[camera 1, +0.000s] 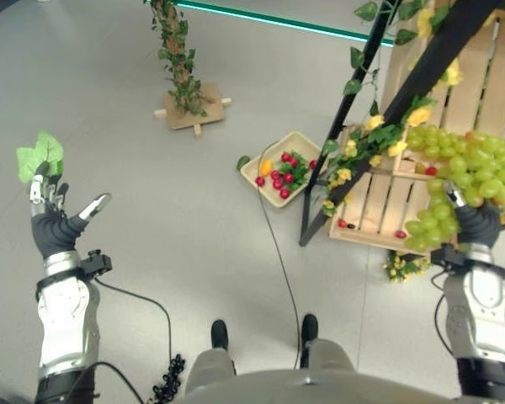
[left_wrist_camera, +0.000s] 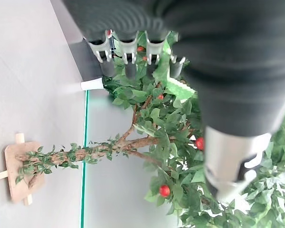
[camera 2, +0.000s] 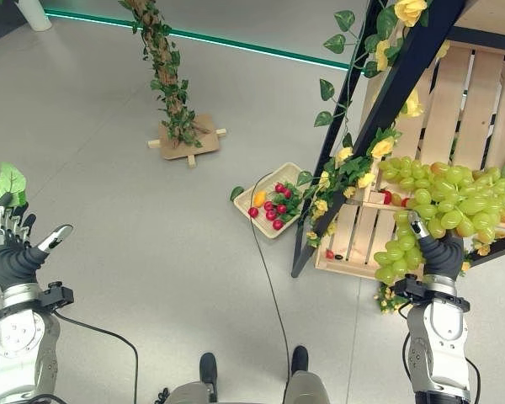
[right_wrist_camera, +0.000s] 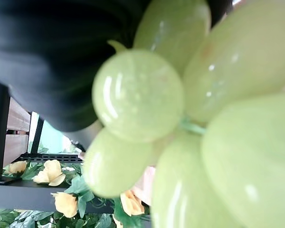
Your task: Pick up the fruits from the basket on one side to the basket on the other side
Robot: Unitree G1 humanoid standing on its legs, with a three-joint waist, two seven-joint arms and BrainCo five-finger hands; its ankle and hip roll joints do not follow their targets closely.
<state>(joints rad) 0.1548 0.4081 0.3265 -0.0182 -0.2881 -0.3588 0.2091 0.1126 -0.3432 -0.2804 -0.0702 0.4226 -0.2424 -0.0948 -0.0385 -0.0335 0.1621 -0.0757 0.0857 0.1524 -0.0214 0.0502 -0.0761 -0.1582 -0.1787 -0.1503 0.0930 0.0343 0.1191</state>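
Observation:
A big bunch of green grapes (camera 1: pixel 467 168) hangs in the air at the right, above a slatted wooden crate (camera 1: pixel 374 210). My right hand (camera 1: pixel 478 225) is raised under the bunch with its fingers up among the grapes, holding it; the grapes (right_wrist_camera: pixel 180 118) press close against the hand in the right wrist view. A shallow wooden basket (camera 1: pixel 305 140) lies on the floor left of the crate, with small red fruits (camera 1: pixel 278 179) and an orange one inside. My left hand (camera 1: pixel 55 220) is raised at the far left, open, its fingers straight against green leaves (camera 1: pixel 40 156).
A black slanted frame (camera 1: pixel 379 126) with yellow flowers and vines crosses in front of the crate. A vine-wrapped trunk on a wooden cross base (camera 1: pixel 189 109) stands farther back. In the left wrist view a leafy tree (left_wrist_camera: pixel 171 156) with small red fruits stands past the fingers.

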